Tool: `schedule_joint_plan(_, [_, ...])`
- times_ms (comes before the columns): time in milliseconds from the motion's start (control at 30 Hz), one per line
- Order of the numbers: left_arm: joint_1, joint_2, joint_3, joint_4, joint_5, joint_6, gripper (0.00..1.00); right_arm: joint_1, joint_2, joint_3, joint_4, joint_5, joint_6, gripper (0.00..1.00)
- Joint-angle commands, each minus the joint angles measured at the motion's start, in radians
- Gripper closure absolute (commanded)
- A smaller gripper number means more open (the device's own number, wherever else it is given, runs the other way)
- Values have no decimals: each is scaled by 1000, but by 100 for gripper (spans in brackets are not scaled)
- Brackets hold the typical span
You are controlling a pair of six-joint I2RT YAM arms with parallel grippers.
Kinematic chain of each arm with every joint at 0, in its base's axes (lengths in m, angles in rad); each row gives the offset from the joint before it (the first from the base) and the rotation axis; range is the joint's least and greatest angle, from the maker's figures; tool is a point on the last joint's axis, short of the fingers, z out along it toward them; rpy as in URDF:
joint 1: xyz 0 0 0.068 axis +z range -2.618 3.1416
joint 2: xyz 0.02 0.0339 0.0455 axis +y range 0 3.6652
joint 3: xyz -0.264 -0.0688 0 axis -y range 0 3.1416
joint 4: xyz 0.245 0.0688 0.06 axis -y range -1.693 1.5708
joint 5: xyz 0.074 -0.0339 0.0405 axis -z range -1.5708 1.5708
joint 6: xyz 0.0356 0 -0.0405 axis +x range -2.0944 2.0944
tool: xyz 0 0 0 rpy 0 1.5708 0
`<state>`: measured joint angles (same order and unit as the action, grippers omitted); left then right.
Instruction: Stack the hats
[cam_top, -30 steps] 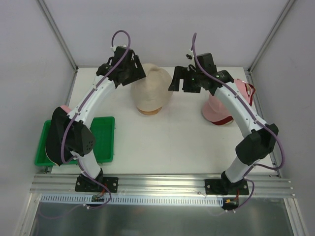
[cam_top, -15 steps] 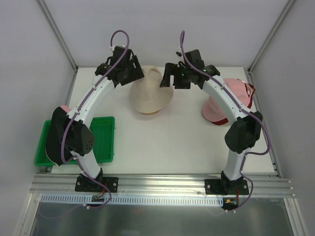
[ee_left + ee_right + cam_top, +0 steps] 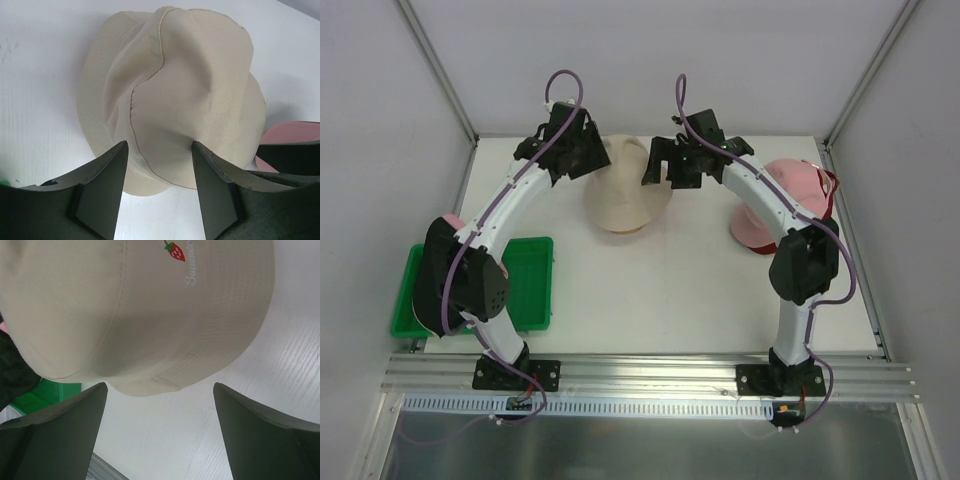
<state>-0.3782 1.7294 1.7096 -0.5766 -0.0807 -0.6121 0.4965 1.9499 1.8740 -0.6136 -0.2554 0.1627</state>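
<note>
Beige bucket hat point(image 3: 625, 195) sits on the white table point(image 3: 650, 290), just past centre toward 12 o'clock and not on any pile. Left gripper point(image 3: 159, 150) is at the hat's 10 o'clock side. Its fingers stand either side of the crown with creased fabric filling the gap. Cannot tell whether they are biting the cloth or only bracketing it. Right gripper point(image 3: 160, 390) is at the hat's 2 o'clock side, fingers spread wide, nothing between them, the brim just beyond the tips. Progress, as judged: 1 pile exists at 3 o'clock, a pink cap point(image 3: 802, 182) on top with a red edge point(image 3: 772, 246) showing under it at its 6 o'clock. The count of hats in that pile is not readable. The beige hat is not yet stacked and looks like the item in hand. Containers: 1 green tray point(image 3: 532, 285) at 8 o'clock. Its 9 o'clock half carries a dark shape point(image 3: 426, 290), probably a black hat, with a scrap of pink point(image 3: 450, 221) at its 12 o'clock edge. Both are largely hidden by the left arm's elbow, and both appear left to stack.
</note>
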Motion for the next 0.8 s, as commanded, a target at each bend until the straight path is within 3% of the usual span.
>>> schedule_joint_plan(0, [-2,-24,-44,-26,16,14,46,7,0,-32,46,-10,20,7])
schedule_joint_plan(300, [-8,-62,-62,-11,10,20,49,7,7,-139,87,1,27,8])
schedule_joint_plan(533, [-28,-44,-7,-12,64,64,43,8,58,-134,91,-18,44,8])
schedule_joint_plan(767, [-73,-5,18,-12,78,78,44,11,50,-162,91,-2,35,9])
